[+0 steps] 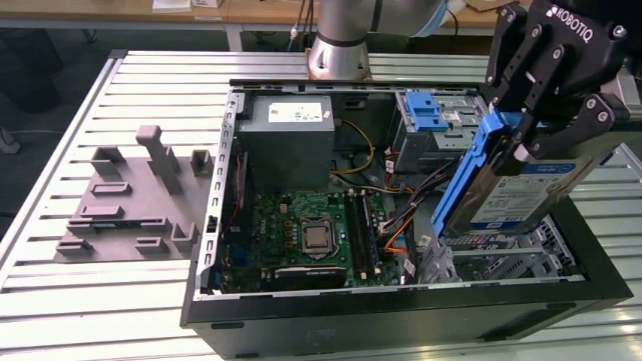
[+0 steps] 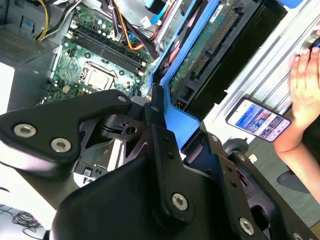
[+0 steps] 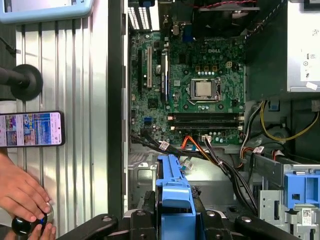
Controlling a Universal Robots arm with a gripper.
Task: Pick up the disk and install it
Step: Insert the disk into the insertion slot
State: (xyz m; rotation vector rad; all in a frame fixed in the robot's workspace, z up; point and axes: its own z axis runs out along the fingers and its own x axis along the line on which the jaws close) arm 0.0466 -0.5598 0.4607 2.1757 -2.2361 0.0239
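The black end effector [image 1: 546, 135] pinches the disk [image 1: 507, 192], holding it tilted on edge above the open computer case [image 1: 401, 316], at the exterior view's right. It covers the disk's upper end. In the first wrist view, a person's hand [image 3: 20, 195], cut off at the frame edge, lies near a phone [image 3: 31, 129] on the tabletop [image 3: 80, 150].

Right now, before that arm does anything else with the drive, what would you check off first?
1. Grip on the disk: ok, jaws clamp its blue bracket.
2. Disk over the metal cage: ok, hanging tilted above it.
3. Cables clear of the cage: cannot tell.
4. Person's hand kept away: not ok, it is at the table beside the computer case.
5. Phone: ok, lying on the table outside the case.
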